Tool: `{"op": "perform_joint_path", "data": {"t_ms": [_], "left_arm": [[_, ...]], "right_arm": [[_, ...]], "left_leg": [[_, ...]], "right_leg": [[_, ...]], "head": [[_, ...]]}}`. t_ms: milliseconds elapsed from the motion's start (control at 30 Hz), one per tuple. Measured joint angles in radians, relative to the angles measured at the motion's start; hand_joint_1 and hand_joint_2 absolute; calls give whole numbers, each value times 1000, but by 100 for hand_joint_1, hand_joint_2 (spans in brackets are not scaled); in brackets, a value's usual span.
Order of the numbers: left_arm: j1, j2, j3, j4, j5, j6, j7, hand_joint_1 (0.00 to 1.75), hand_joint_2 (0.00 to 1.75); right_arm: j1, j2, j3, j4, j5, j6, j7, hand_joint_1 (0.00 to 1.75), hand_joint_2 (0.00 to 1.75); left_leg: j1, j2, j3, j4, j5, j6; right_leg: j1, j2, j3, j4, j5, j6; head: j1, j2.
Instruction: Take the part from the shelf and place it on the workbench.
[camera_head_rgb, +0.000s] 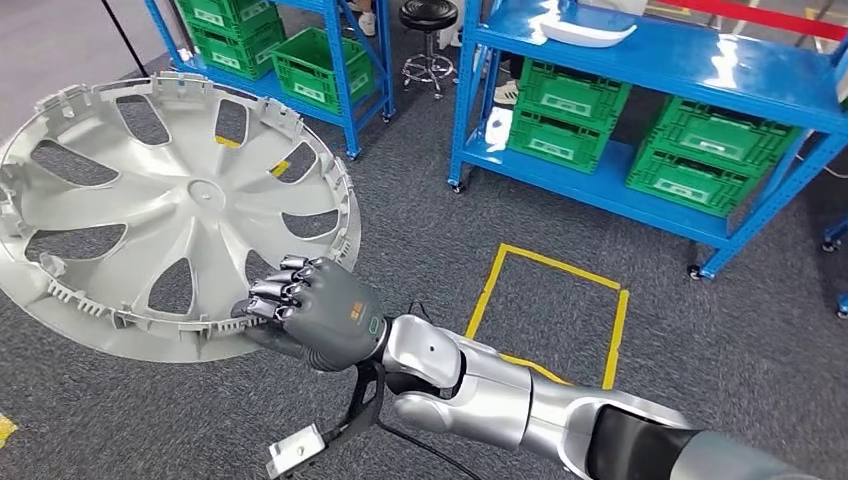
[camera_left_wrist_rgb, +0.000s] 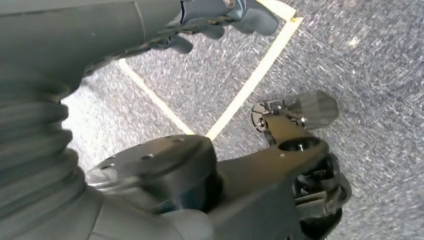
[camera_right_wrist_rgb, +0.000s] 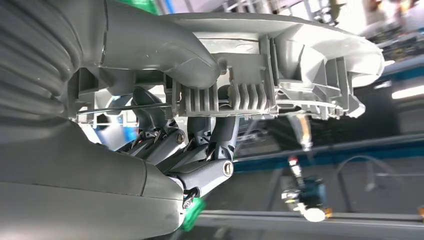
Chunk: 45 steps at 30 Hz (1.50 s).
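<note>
Gripping 1 hubcap (camera_head_rgb: 170, 210), R hand (camera_head_rgb: 325, 315)

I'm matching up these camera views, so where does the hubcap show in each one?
Head view: hubcap at the left, its rim gripped by the right hand.
Left wrist view: not in it.
Right wrist view: hubcap edge-on across the top.
Shared landmark: the right hand on its rim.

Your robot's right hand (camera_head_rgb: 325, 315) is dark grey with silver-tipped fingers (camera_head_rgb: 285, 290), a small orange mark and a green outline on its back; its polished silver forearm (camera_head_rgb: 480, 385) trails a black cable (camera_head_rgb: 400, 435).
</note>
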Motion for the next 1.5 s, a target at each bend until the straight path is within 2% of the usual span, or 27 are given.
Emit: {"op": "perform_joint_path", "data": {"t_ms": [33, 100, 167, 233, 267, 333, 400, 467, 533, 567, 600, 667, 733, 767, 833, 933, 967, 1033, 1067, 1133, 1200, 1267, 1300, 1333, 1400, 1467, 1500], "left_arm": [[4, 0, 0, 0, 2, 1, -2, 0, 175], [10, 0, 0, 0, 5, 3, -6, 0, 175], [11, 0, 0, 0, 8, 4, -9, 0, 175], [11, -1, 1, 0, 9, 4, -11, 0, 175], [13, -1, 1, 0, 9, 4, -12, 0, 175], [14, -2, 1, 0, 10, 4, -15, 0, 175], [14, -2, 1, 0, 10, 4, -18, 0, 175], [14, -2, 1, 0, 10, 4, -19, 0, 175], [16, -2, 1, 0, 10, 4, -20, 0, 175], [17, -2, 1, 1, 10, 4, -20, 0, 175], [18, -2, 1, 1, 10, 3, -20, 0, 175], [15, -2, 1, 1, 10, 2, -19, 0, 175], [13, -2, 1, 1, 10, 1, -18, 0, 175], [12, -2, 1, 1, 10, 1, -18, 0, 175], [13, -2, 1, 1, 9, 1, -16, 0, 175], [11, -2, 1, 0, 8, 1, -15, 0, 175], [10, -2, 1, 0, 8, 1, -16, 0, 175], [12, -1, 1, 0, 8, 1, -16, 0, 175], [14, -2, 1, 0, 8, 1, -16, 0, 175], [13, -2, 2, 0, 8, 1, -16, 0, 175], [9, -4, 2, 0, 8, 0, -17, 0, 175], [8, -5, 2, 0, 8, -2, -18, 0, 175], [8, -6, 2, 0, 8, -2, -18, 0, 175], [8, -6, 2, 0, 8, -3, -18, 0, 175], [7, -8, 2, 0, 8, -3, -18, 0, 175], [6, -9, 2, 0, 8, -4, -18, 0, 175], [6, -10, 2, 1, 8, -4, -18, 0, 175]], "right_arm": [[-1, 0, 0, 0, -2, -1, -3, 175, 175], [-4, 0, 0, 0, -6, -2, -5, 175, 175], [-2, -3, 0, 1, -8, -2, -4, 175, 175], [3, -5, 0, 2, -8, -1, -2, 175, 175], [5, -6, 0, 2, -8, 0, -1, 175, 175], [9, -8, 0, 2, -8, 0, 2, 175, 175], [12, -11, 0, 2, -7, 0, 4, 175, 175], [14, -14, 0, 2, -6, -1, 3, 175, 175], [16, -16, 0, 2, -5, -1, 2, 175, 175], [16, -16, 0, 2, -5, -1, 3, 175, 175], [16, -16, 0, 2, -5, -1, 3, 175, 175], [18, -17, 0, 2, -4, -2, 4, 175, 175], [21, -19, 0, 2, -2, -2, 4, 175, 175], [22, -20, 0, 2, -2, -2, 4, 175, 175], [24, -20, 0, 2, -2, -2, 4, 175, 175], [25, -21, 0, 1, -2, -2, 3, 175, 175], [25, -21, 0, 1, -1, -2, 3, 175, 175], [26, -22, 0, 0, 1, -2, 3, 175, 175], [26, -22, 0, -2, 4, -2, 4, 175, 175], [26, -23, 0, -5, 9, -2, 5, 175, 175], [28, -27, 0, -6, 14, -1, 6, 175, 175], [31, -31, 0, -6, 17, 1, 6, 175, 175], [31, -32, 0, -6, 18, 2, 5, 175, 175], [30, -32, 0, -6, 18, 4, 5, 175, 175], [26, -33, 0, -5, 18, 8, 5, 175, 175], [20, -33, 0, -5, 15, 11, 3, 175, 175], [17, -33, 0, -5, 14, 12, 2, 175, 175]], "left_leg": [[1, -14, -1, -2, 2, 6], [5, -39, -2, -6, 9, 17], [7, -66, -5, -7, 12, 24], [7, -96, -8, -4, 14, 26], [7, -111, -9, -3, 14, 26], [8, -142, -10, 1, 15, 23], [9, -171, -14, 5, 18, 14], [10, -193, -22, 4, 24, -1], [13, -210, -29, -2, 32, -16], [12, -199, -35, 3, 29, -21], [10, -175, -46, 24, 15, -25], [7, -106, -92, 124, -43, -28], [8, -77, -143, 246, -96, -32], [8, -72, -150, 271, -101, -33], [8, -61, -105, 206, -62, -31], [0, -7, -4, 27, -7, -16], [-3, 0, 6, 6, -5, -9], [-6, -23, 3, 3, 0, 2], [-5, -34, 3, 1, 3, 8], [1, -56, 4, -5, 9, 19], [3, -79, 1, -6, 12, 25], [3, -107, -3, -3, 13, 26], [3, -122, -4, -1, 14, 25], [4, -136, -4, 1, 15, 24], [4, -164, -8, 6, 16, 17], [6, -187, -17, 7, 21, 4], [7, -199, -21, 5, 25, -5]], "right_leg": [[-2, -1, 1, 2, -4, 6], [-9, 47, -12, 39, -33, 18], [-13, 113, -65, 156, -96, 24], [-13, 130, -125, 276, -139, 25], [-14, 132, -134, 290, -132, 24], [-18, 142, -94, 200, -67, 22], [-25, 187, -35, 69, -15, 21], [-24, 213, -17, 20, -6, 19], [-21, 191, -16, 15, 2, 8], [-21, 179, -14, 12, 6, 0], [-22, 166, -12, 8, 9, -8], [-20, 138, -12, 4, 12, -19], [-15, 107, -14, 5, 11, -23], [-13, 91, -14, 6, 10, -24], [-12, 64, -13, 7, 9, -24], [-5, 32, -11, 10, 3, -14], [-3, 22, -11, 11, 2, -9], [-2, 5, -9, 10, 0, 1], [-4, 11, -9, 14, -5, 8], [-10, 63, -32, 69, -42, 20], [-14, 117, -92, 195, -102, 26], [-14, 129, -141, 287, -125, 27], [-15, 131, -140, 281, -108, 26], [-17, 137, -118, 235, -75, 25], [-22, 180, -54, 99, -15, 24], [-24, 218, -23, 28, 1, 20], [-22, 221, -23, 23, -1, 16]], "head": [[1, 0], [3, 0], [7, 0], [9, 0], [9, 0], [9, 0], [9, 0], [9, 0], [9, 0], [8, 0], [6, 0], [1, 0], [1, 0], [1, 0], [1, 0], [1, 0], [2, 0], [4, 0], [4, 0], [6, 0], [9, 0], [11, 0], [11, 0], [11, 0], [10, 0], [10, 0], [10, 0]]}}
